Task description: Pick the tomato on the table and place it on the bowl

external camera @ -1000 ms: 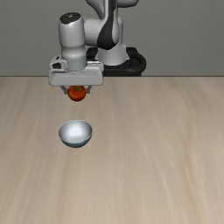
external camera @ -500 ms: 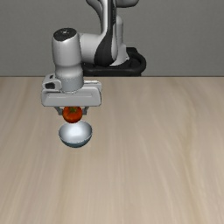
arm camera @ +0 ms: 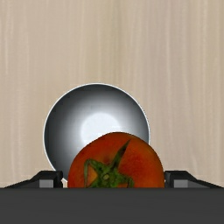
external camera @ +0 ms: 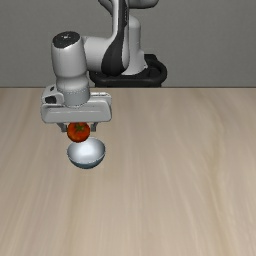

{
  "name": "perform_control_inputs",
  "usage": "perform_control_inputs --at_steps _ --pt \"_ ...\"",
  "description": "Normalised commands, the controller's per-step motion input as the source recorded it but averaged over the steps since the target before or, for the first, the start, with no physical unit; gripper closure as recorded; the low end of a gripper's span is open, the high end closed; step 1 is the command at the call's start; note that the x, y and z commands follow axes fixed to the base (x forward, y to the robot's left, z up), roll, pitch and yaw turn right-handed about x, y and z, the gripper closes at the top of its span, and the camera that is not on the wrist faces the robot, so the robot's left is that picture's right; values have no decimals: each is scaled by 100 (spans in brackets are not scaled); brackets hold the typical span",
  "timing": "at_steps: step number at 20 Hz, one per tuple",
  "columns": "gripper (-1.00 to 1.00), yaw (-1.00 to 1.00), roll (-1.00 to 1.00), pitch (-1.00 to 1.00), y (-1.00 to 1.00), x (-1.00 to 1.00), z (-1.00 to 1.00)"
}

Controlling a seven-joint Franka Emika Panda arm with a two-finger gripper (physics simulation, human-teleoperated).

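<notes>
- My pincer [external camera: 79,127] is clamped on the tomato [external camera: 80,131]; in the wrist view one finger [arm camera: 47,178] presses each flank of the red fruit [arm camera: 115,162], green stalk facing the camera.
- The tomato hangs over the bowl [external camera: 87,155], clear of its bottom; in the wrist view it covers the part of the rim nearest my fingers.
- The bowl [arm camera: 87,118] is round, metallic grey and upright, with a bright glint inside.
- It rests on a pale wood-grain table [external camera: 180,180], boards running front to back in the exterior view.
- The arm's dark base [external camera: 150,72] sits at the table's far edge.
- Behind stands a plain grey wall [external camera: 210,40].
</notes>
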Motion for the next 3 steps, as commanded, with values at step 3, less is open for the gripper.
perform_control_inputs --at_steps 3 --pt "-100 0 0 0 0 0 0"
